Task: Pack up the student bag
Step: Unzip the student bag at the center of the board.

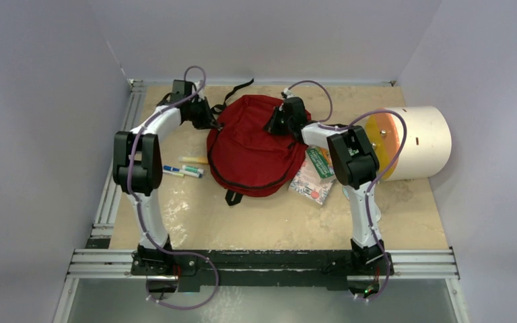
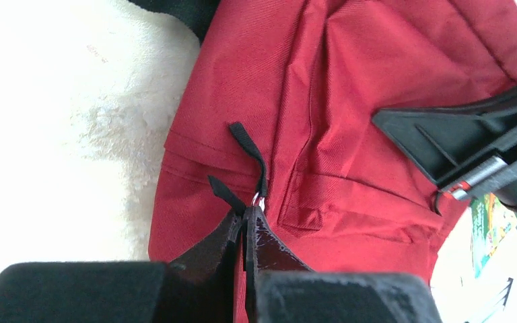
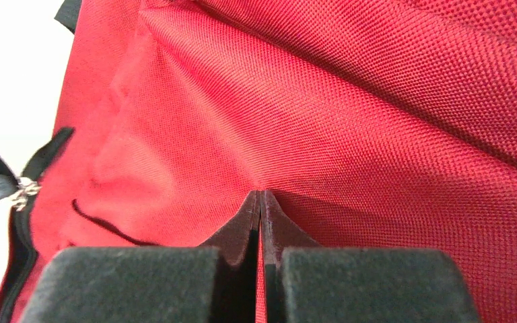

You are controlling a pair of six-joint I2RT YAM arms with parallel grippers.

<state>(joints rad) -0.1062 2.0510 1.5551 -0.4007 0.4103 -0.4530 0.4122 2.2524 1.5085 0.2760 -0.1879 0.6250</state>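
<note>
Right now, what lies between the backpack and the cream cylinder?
Between backpack and cylinder: flat printed packets, the right arm passing above them. The top view shows it.

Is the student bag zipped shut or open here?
Shut, it seems: student bag lies flat, no lining showing, zipper pulls together at the left tool.

The left fingers point(image 2: 269, 245) pinch together on a black zipper pull point(image 2: 223, 192) of the student bag point(image 2: 350, 121).

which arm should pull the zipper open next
Left. The left fingers are shut on the zipper pull at the student bag edge; the right fingers only pinch plain fabric, good for holding it steady.
</note>
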